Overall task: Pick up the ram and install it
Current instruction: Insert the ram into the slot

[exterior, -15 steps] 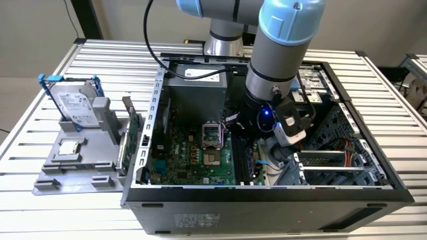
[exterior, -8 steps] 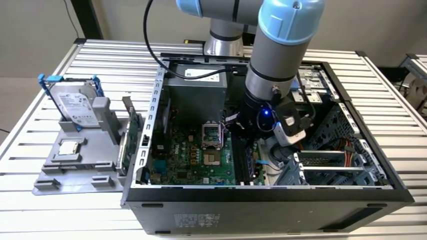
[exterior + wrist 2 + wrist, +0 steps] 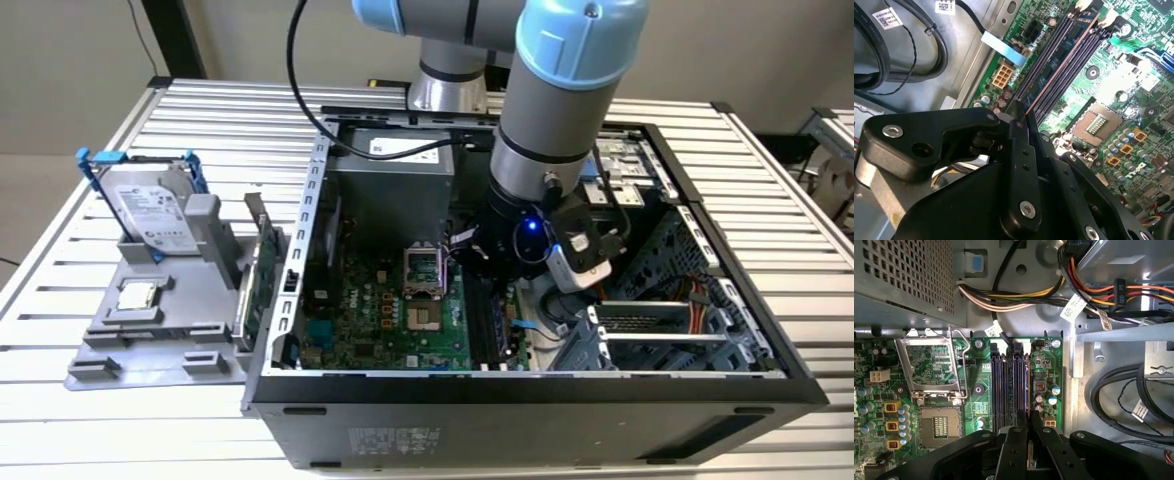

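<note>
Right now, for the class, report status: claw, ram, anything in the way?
Claw shut on the ram. Ram edge-on, lined up along the black memory slots; seated or not, cannot tell. Black cables lie beside the board, off the slots.

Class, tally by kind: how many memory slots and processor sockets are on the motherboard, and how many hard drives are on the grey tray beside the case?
Memory slots: 4
Processor sockets: 1
Hard drives: 1
Total: 6
</note>
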Robot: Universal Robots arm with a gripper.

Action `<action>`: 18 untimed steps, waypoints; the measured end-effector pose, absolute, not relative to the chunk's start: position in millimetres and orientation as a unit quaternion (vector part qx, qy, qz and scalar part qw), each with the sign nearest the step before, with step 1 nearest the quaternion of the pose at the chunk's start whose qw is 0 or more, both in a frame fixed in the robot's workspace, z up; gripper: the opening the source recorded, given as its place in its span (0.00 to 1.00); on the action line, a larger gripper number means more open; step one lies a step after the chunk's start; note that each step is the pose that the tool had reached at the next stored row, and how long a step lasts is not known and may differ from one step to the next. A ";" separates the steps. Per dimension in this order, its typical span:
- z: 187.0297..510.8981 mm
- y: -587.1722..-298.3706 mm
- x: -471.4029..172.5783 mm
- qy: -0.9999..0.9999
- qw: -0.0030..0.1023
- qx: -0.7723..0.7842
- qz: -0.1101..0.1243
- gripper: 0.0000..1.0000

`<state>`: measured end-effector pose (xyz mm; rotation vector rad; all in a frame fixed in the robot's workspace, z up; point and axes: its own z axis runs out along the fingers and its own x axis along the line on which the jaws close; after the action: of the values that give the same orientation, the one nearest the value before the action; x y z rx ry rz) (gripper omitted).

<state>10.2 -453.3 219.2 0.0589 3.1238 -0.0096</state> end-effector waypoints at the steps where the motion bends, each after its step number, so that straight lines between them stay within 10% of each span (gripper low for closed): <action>1: 219.1 -453.3 10.2 1.000 0.009 0.019 -0.003 0.00; 18: 213.6 -452.9 11.4 1.000 0.009 0.008 -0.003 0.00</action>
<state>11.4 -452.9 213.6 0.0261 3.1225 -0.0093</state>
